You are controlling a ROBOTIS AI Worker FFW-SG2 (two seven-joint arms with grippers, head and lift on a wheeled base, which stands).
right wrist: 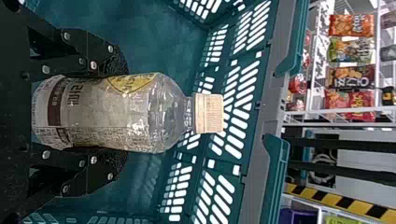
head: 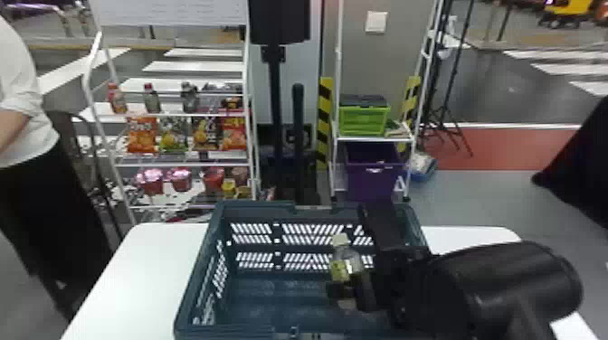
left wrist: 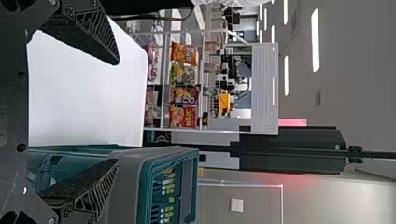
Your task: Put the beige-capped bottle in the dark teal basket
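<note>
Bottle (head: pixel 347 266) is held in the right tool (head: pixel 353 289), cap (head: pixel 340 240) uppermost with a slight tilt. Reference for clock directions: head view, 12 o'clock straight ahead. Bottle position: within the outline of the basket (head: pixel 195 289), toward 3 o'clock from its middle. Contact between bottle and basket floor: cannot be told. Right tool state: narrowed onto the bottle, one finger along each side of the body, cap clear of both fingers. Its arm (head: pixel 506 285) extends from the 4 o'clock side across the basket rim. Left tool (left wrist: pixel 116 112) state: wide, nothing between the fingers. Basket stands on the counter (head: pixel 149 266). Rack (head: pixel 181 165) with drinks, snack packs (head: pixel 142 135) and tubs stands beyond at 11 o'clock. Green crate (head: pixel 364 120) sits on a shelf at 1 o'clock, above a purple bin (head: pixel 371 183).
</note>
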